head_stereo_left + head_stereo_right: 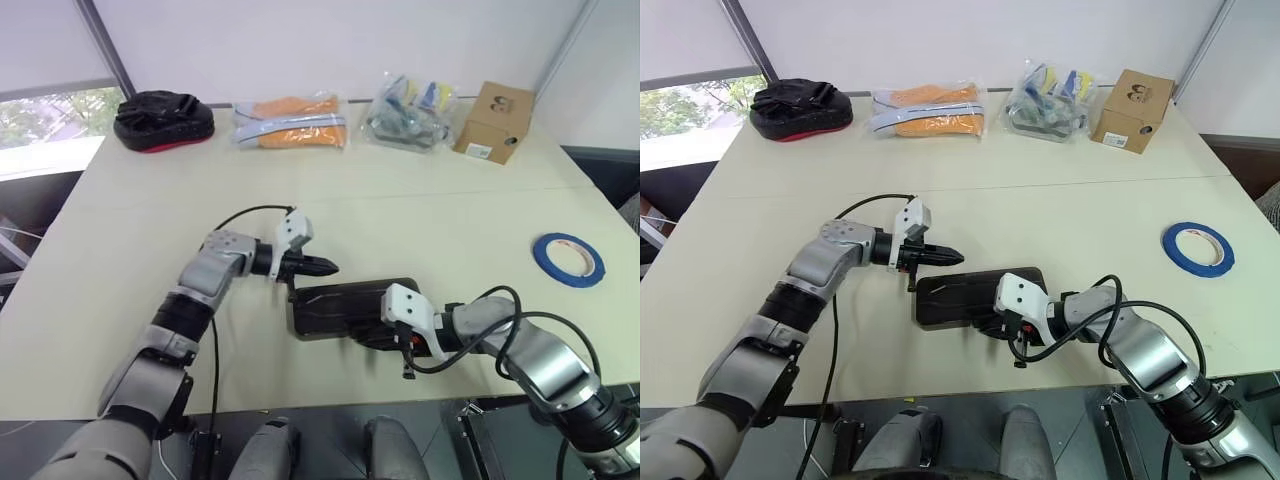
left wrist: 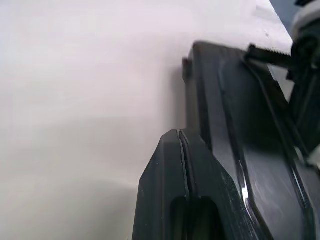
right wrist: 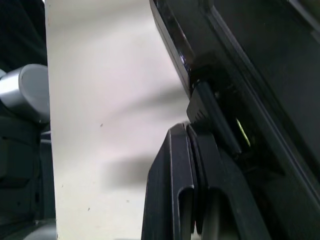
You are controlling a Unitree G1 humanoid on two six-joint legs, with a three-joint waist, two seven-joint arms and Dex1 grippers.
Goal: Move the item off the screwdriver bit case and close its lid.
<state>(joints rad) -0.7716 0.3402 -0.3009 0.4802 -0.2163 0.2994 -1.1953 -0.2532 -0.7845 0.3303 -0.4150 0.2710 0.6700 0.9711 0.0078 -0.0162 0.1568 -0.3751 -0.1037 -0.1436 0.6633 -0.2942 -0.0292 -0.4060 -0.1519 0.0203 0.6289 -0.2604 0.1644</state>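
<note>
The screwdriver bit case (image 1: 340,308) lies flat near the table's front edge, a single dark slab with its lid (image 1: 970,295) down over the tray. My left gripper (image 1: 328,267) is shut and empty, its tips just over the case's far left corner (image 2: 192,55). At the case's front right edge my right gripper (image 1: 375,335) is shut too, with its fingertips (image 3: 177,132) against the small latch tab (image 3: 210,115). Whether the latch is caught I cannot tell. The item, a roll of blue tape (image 1: 568,258), lies flat on the table far to the right, apart from the case.
Along the table's far edge sit a black pouch (image 1: 163,120), a clear bag with orange contents (image 1: 290,124), a bag of mixed parts (image 1: 410,112) and a cardboard box (image 1: 493,122). The table edge (image 1: 330,405) runs close in front of the case.
</note>
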